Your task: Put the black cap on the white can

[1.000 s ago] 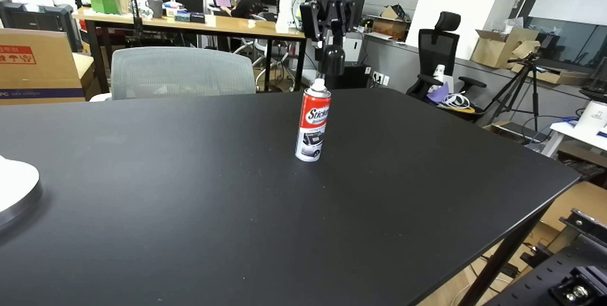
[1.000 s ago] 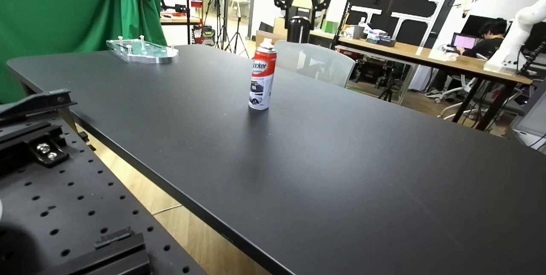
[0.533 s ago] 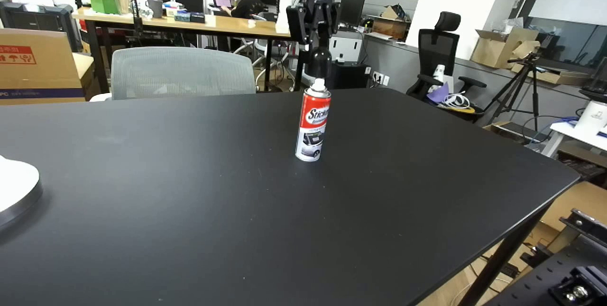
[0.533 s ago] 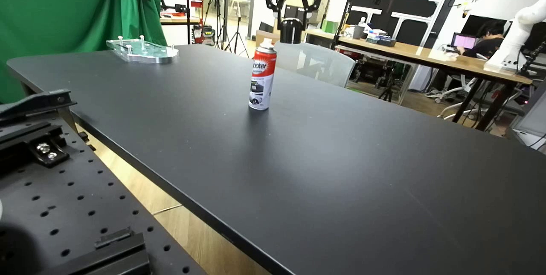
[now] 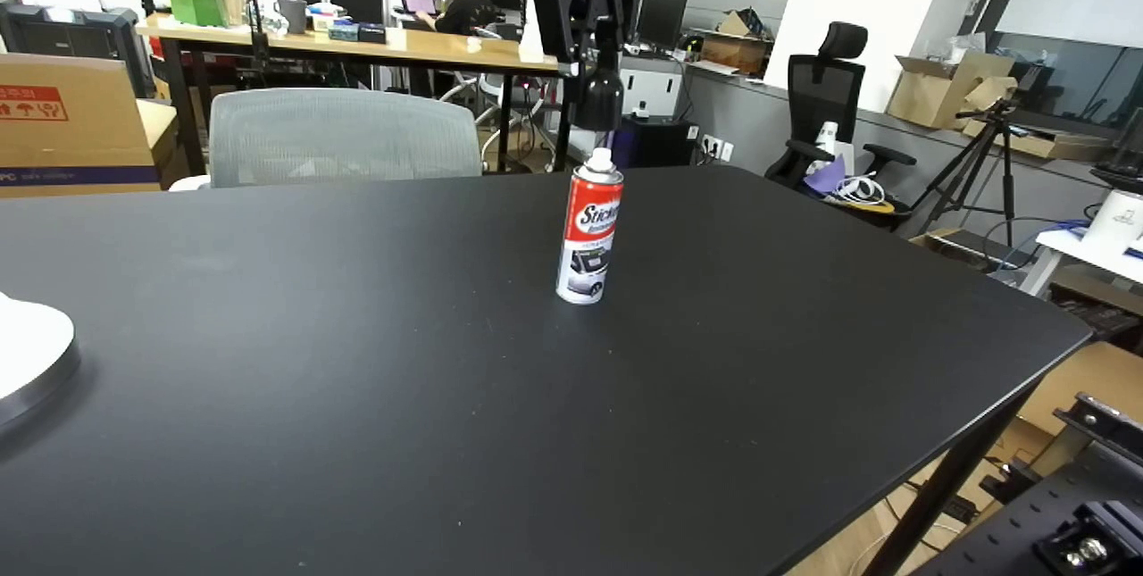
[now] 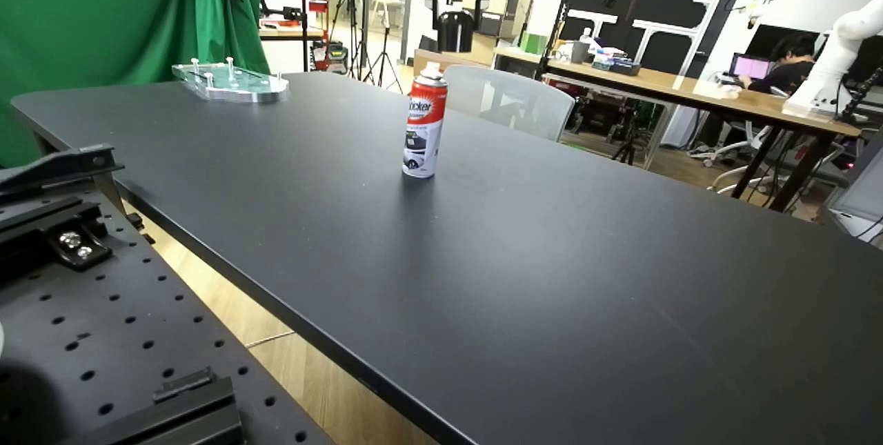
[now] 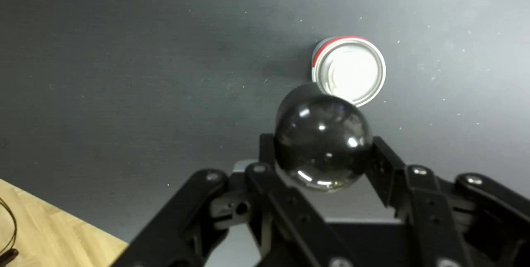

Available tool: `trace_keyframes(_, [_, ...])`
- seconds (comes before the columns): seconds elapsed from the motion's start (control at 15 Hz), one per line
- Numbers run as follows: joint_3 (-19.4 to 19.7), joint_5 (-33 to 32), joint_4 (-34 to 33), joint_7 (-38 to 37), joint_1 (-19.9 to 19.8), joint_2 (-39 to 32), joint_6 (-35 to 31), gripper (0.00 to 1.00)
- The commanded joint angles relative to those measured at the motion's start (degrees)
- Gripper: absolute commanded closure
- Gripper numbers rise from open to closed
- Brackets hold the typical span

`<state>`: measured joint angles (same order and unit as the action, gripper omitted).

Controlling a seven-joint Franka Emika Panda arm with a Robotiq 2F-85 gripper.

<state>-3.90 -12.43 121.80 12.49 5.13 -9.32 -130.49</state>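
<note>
Fingers point(image 7: 385, 167) clamped on the black cap point(image 7: 323, 143)
The cap hangs between them — higher than the white can point(image 6: 423, 131) and apart from it in both exterior views — while the can stands upright on the dark bench point(image 5: 357, 362), a grey chair point(image 5: 344, 138) beyond.

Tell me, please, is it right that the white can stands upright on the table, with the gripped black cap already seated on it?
Not quite: the black cap is not seated; both exterior views show it held in the air, apart from the white can, whose nozzle is bare. The can does stand upright on the table, and the gripper holds the cap.
</note>
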Motion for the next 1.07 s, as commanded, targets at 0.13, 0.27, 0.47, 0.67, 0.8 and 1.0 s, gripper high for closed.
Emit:
trace_keyframes(0.13, [-0.35,0.81,3.76,-0.38,-0.32,4.12,1.89,0.68])
trace_keyframes(0.27, [-0.30,1.05,4.52,-0.35,-0.40,4.53,2.22,0.68])
trace_keyframes(0.47, [-0.19,1.40,5.14,-0.14,-0.62,4.31,1.77,0.68])
trace_keyframes(0.67, [-0.05,0.56,5.94,0.24,-0.83,3.93,-0.94,0.68])
trace_keyframes(0.8, [-0.14,0.88,6.21,1.57,-1.02,3.63,-2.54,0.68])
trace_keyframes(1.0, [-0.28,2.20,6.06,4.13,-1.27,3.01,-2.72,0.68])
